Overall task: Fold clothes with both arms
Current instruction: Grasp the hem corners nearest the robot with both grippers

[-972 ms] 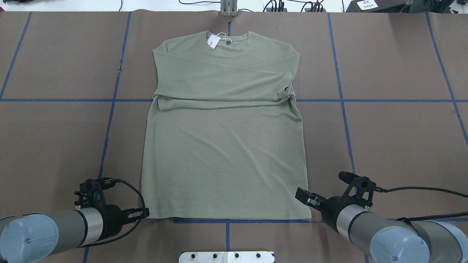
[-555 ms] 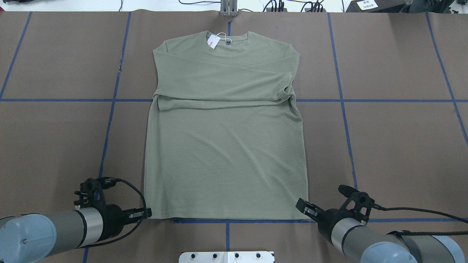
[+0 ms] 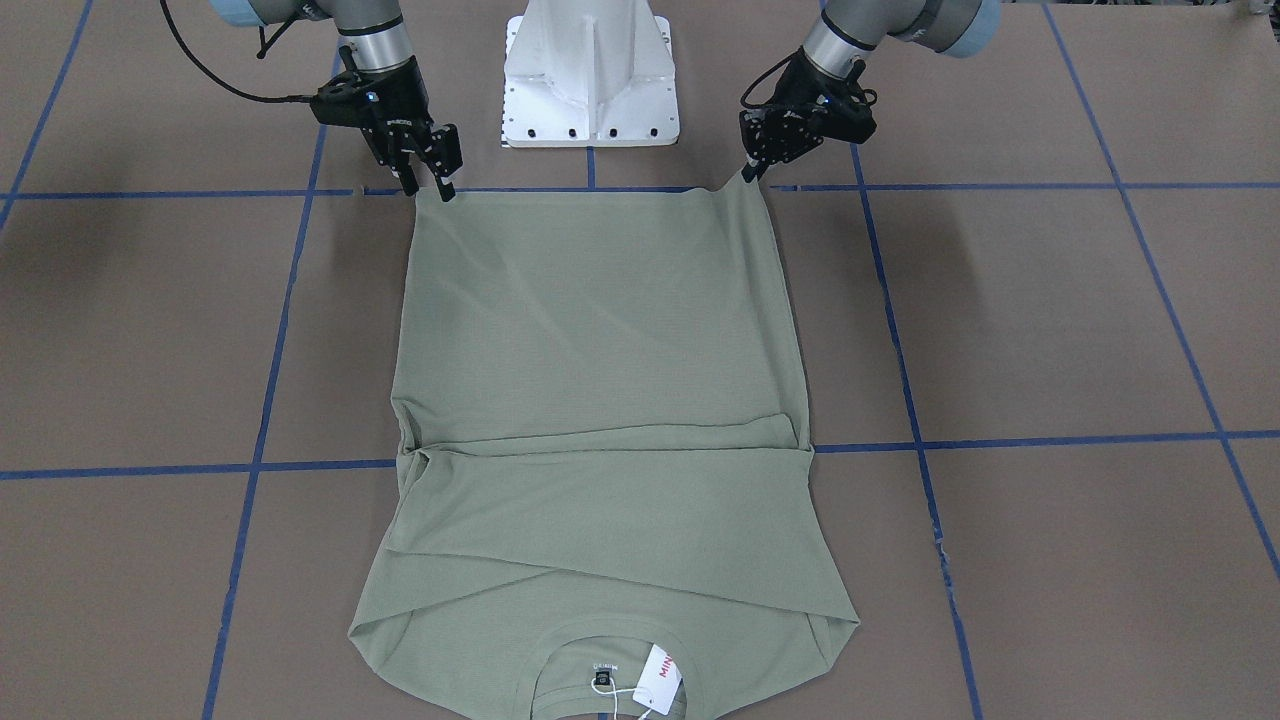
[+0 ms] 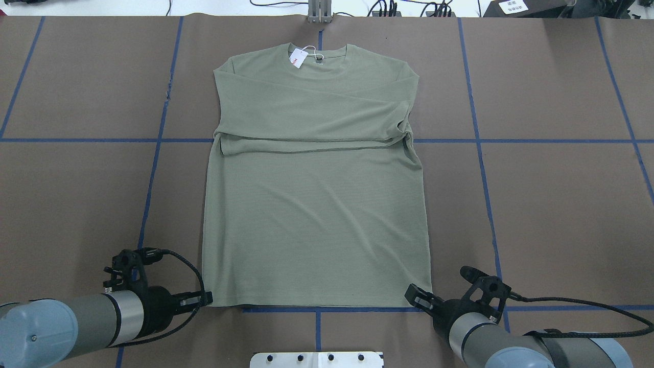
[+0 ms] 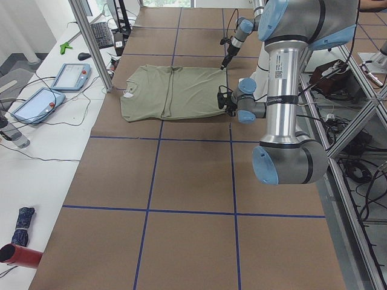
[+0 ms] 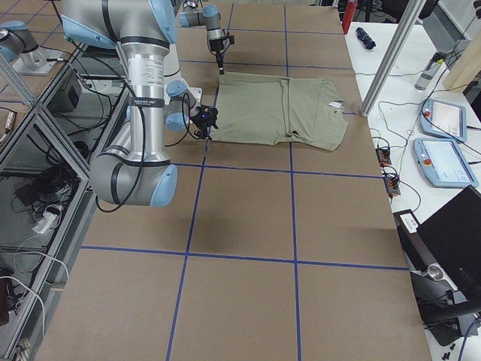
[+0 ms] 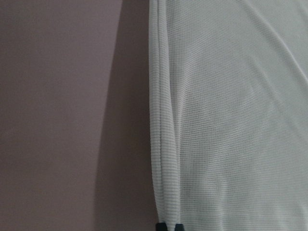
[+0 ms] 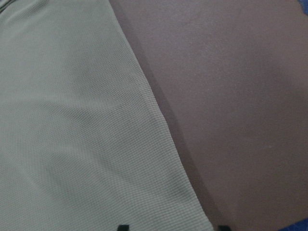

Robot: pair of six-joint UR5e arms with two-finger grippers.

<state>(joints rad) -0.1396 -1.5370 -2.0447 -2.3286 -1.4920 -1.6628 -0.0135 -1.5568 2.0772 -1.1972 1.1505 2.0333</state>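
Fingers point(image 3: 445, 160) at both hem corners of flat, sleeve-folded sage-green shirt point(image 4: 317, 220).

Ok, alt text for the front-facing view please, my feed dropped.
The left gripper pinches one hem corner of a flat sage-green shirt, on the view's right; the right gripper stands open at the other corner. The shirt lies on the brown table, sleeves folded across the chest, collar nearest the camera.
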